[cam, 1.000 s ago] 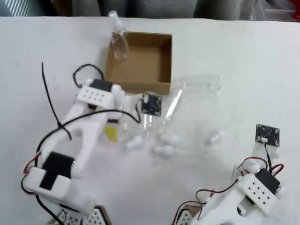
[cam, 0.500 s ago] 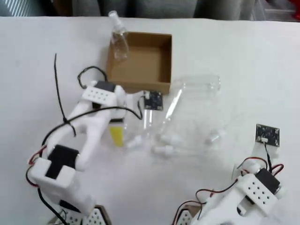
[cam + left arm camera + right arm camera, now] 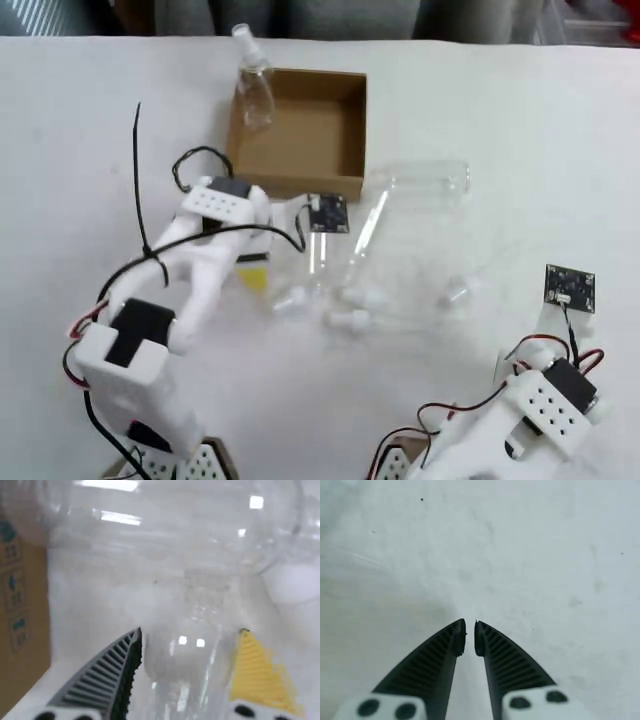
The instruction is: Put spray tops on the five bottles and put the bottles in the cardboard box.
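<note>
The cardboard box (image 3: 300, 135) stands open at the back middle, with one capped bottle (image 3: 254, 85) leaning upright in its far left corner. Three clear uncapped bottles lie in front of it: one (image 3: 428, 184) by the box's right corner, one (image 3: 364, 236) slanted, one (image 3: 316, 252) nearest the left arm (image 3: 215, 215). Several white spray tops (image 3: 350, 321) lie scattered just in front of them. My left gripper (image 3: 190, 632) is open, its grey and yellow fingers on either side of a clear bottle (image 3: 182, 672). My right gripper (image 3: 469, 630) is shut over bare table.
The box's side wall (image 3: 22, 605) stands close beside the left gripper. The right arm (image 3: 545, 400) sits low at the front right corner, away from the bottles. White tabletop (image 3: 520, 130) stretches to the right of the box.
The left arm has swung forward and to the right, bringing its gripper up to the nearest lying bottle. The right arm, the box and the spray tops have not moved.
</note>
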